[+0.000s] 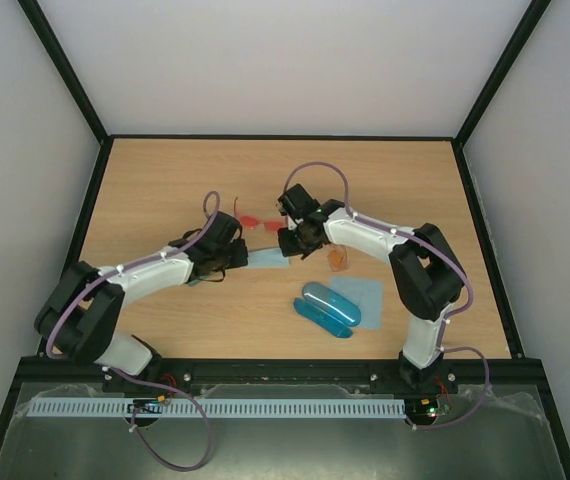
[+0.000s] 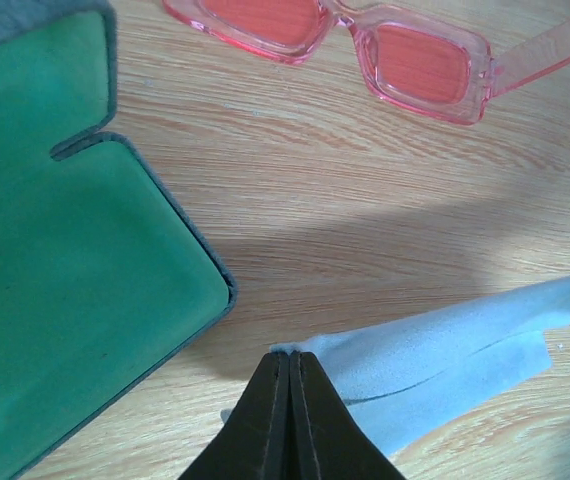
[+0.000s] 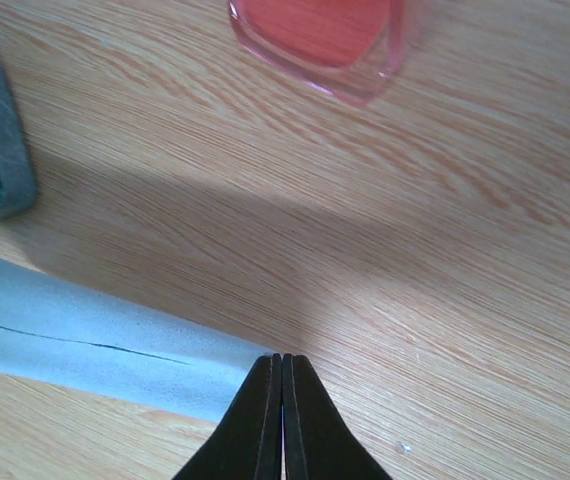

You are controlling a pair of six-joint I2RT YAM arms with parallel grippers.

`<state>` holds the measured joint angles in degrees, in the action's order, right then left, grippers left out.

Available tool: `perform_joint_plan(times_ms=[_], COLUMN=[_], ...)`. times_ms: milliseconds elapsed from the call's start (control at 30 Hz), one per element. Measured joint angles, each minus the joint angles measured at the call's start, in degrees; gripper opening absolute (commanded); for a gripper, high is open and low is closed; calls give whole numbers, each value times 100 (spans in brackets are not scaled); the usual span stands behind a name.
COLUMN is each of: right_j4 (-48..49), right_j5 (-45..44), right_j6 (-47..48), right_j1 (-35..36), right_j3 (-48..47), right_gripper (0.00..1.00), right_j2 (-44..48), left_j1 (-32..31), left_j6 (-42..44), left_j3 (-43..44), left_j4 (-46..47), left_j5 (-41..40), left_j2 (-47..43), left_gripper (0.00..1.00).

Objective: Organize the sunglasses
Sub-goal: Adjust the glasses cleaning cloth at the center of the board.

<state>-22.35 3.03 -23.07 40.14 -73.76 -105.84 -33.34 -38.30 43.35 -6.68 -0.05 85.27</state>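
left gripper [image 2: 288, 368] and right gripper [image 3: 282, 368] are both fully closed, each seemingly nipping an opposite end of the pale blue cloth [image 2: 435, 345]. the red-pink sunglasses [image 2: 365, 45] lie just beyond it. pulling apart could tear a thin nip loose; swinging low could knock the glasses.

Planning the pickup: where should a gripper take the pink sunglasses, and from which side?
Probably the bridge of the pink sunglasses, from straight above: they seem to lie flat on the wooden table, and the bridge is narrow and central, so they should lift level.
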Motion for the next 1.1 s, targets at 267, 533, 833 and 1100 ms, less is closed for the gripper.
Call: perform_joint_plan(times_ms=[267,533,833,1100], right_j4=[-17,-55,-120,-197], right_j5=[2,17,76,92], right_j6=[42,79,31,-52], right_j1=[109,190,216,264], right_j3=[-267,-601,-197,109], right_gripper=[1,1,1,1], right_j2=[2,0,175,538], left_j1=[0,4,-9,-131], left_j6=[-138,-243,-400,-605], left_j3=[-76,-79,-79,-79], left_j4=[-83,-295,-463,-354], left_j5=[-184,-363,-114,262], left_j2=[-297,-627,-686,-562], left_gripper=[2,2,3,3])
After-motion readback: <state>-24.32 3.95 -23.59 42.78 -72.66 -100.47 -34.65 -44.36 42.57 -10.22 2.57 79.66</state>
